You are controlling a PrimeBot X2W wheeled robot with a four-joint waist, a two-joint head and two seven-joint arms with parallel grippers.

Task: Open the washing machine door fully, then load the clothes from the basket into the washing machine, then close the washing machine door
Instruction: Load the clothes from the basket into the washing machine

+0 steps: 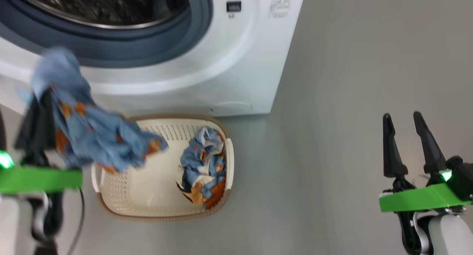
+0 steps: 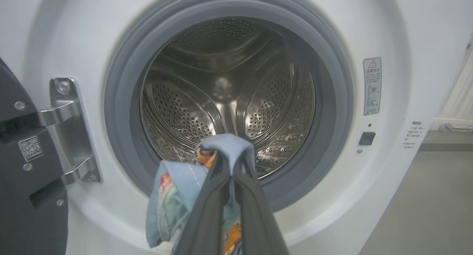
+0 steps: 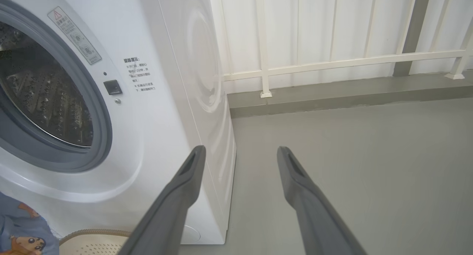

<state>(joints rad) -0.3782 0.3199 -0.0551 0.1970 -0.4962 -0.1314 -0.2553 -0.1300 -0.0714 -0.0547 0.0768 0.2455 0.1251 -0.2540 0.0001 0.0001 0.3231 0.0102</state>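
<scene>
A tall warning label headed by a triangle sign is sitting on the white front of the washing machine, up and to the right of the left gripper; its print is proving too fine to read. Further right, a block of small dark characters is showing, equally illegible. Far to that gripper's left, a QR-code sticker is sitting on the washing machine door. Both front markings are also appearing up and left of the right gripper.

Shiny perforated steel drum; soft printed cloth garment; matt plastic basket
</scene>
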